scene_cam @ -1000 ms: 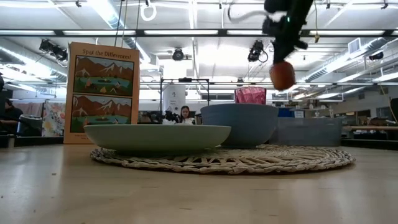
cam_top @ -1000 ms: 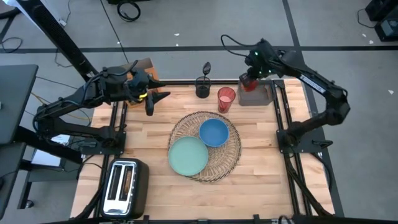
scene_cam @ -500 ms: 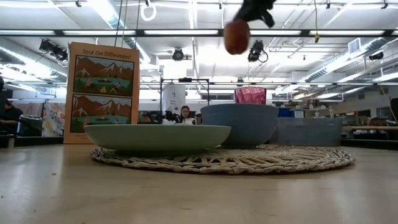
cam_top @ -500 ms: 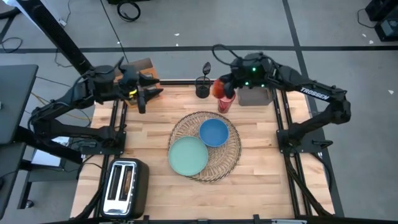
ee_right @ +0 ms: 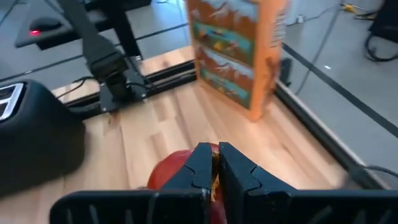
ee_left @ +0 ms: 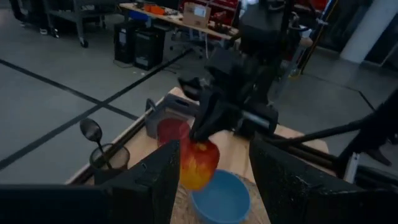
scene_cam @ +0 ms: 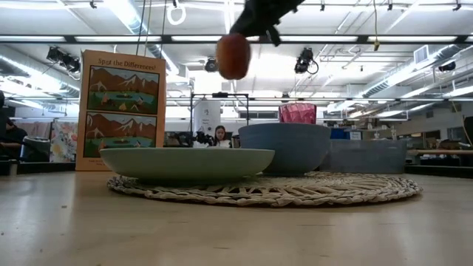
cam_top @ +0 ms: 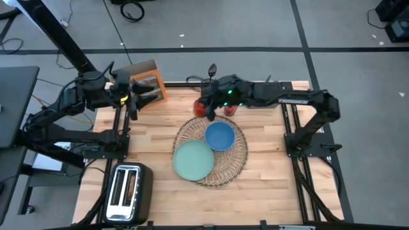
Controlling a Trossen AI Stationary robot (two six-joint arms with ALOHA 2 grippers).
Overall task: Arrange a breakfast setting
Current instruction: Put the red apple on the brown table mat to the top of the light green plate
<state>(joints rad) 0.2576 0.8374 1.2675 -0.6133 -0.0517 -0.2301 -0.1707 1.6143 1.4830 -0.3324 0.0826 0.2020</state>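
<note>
A red apple (scene_cam: pixel 233 55) hangs high above the table, and my right gripper (scene_cam: pixel 256 24) is shut on its top. In the high view the apple (cam_top: pixel 200 109) is over the far left rim of the wicker placemat (cam_top: pixel 238 160). On the placemat rest the teal plate (cam_top: pixel 193 160) and the blue bowl (cam_top: pixel 219 136). The red cup (cam_top: pixel 231 107) stands just beyond the mat. The spoon (cam_top: pixel 212 69) stands in a dark holder. The orange cereal box (cam_top: pixel 146 78) stands upright at the far left. My left gripper (cam_top: pixel 137 100) is open beside the box, with nothing between its fingers. My right gripper pinches a small part at the apple's top (ee_right: pixel 214 177) between its two nearly touching fingers (ee_right: pixel 200 163); it looks like the stem. The fingers slant down from the table's right side. The apple (ee_left: pixel 198 163) hangs below them, lifted clear of everything.
A silver toaster (cam_top: pixel 128 191) sits at the near left corner. A grey tray (scene_cam: pixel 369 157) stands at the far right, behind the bowl. Bare wood lies left and right of the placemat.
My right gripper has swung from the grey tray at the far right toward the table's left, past the cup, tipping more level, with the apple hanging from it. My left gripper has drawn back toward the table's left edge, away from the cereal box.
</note>
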